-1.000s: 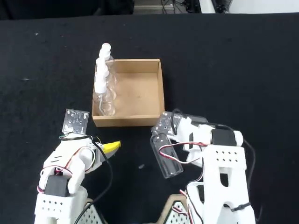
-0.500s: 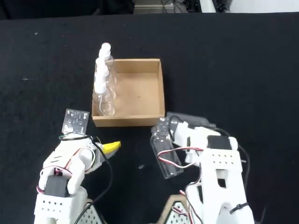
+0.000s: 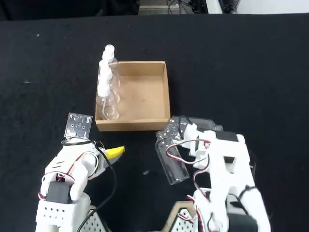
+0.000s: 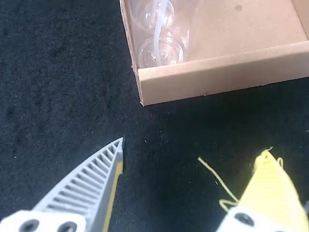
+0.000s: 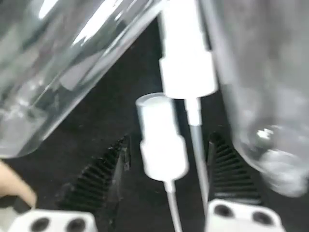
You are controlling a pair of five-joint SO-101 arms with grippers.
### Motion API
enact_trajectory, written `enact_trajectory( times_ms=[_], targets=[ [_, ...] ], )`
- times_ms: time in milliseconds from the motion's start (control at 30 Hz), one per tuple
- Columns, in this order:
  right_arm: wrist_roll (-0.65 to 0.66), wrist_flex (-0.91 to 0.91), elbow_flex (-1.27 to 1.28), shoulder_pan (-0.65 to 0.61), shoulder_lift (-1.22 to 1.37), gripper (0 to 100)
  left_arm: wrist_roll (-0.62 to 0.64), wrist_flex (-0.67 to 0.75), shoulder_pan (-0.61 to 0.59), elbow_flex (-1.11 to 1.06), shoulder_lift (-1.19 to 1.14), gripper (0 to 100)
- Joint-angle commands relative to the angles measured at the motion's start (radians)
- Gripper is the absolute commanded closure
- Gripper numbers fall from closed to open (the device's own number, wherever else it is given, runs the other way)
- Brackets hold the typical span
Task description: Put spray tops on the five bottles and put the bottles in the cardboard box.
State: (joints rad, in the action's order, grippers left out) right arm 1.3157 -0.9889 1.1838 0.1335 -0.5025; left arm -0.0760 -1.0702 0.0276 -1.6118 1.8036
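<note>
From above, the right arm has lowered beside the lying bottle, which stays on the tabletop near the cardboard box. Left wrist view: left claw apart, by the box corner. Right wrist view: right claw apart around two spray tops

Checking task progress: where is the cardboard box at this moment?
The cardboard box sits mid-table in the high view, just ahead of the left tool, with capped spray bottles standing along its left wall.
</note>
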Motion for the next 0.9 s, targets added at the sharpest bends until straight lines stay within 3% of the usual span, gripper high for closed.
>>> enact_trajectory(
  times_ms=[0, 133, 300, 600, 867],
  targets=[
    [0.043, -0.020, -0.039, -0.017, 0.059, 76.6, -0.005, 0.023, -0.012, 0.021, 0.002, 64],
    [0.043, -0.021, -0.045, -0.034, 0.048, 77.9, -0.005, 0.023, -0.012, 0.021, 0.002, 64],
    [0.035, -0.032, -0.035, -0.023, -0.005, 99.5, -0.005, 0.023, -0.012, 0.021, 0.002, 64],
    [-0.018, -0.226, -0.090, 0.112, -0.165, 98.8, -0.052, 0.057, -0.012, 0.021, 0.002, 64],
    [-0.242, -0.442, -0.274, 0.055, -0.228, 98.8, -0.057, 0.052, -0.012, 0.021, 0.002, 64]
  ],
)
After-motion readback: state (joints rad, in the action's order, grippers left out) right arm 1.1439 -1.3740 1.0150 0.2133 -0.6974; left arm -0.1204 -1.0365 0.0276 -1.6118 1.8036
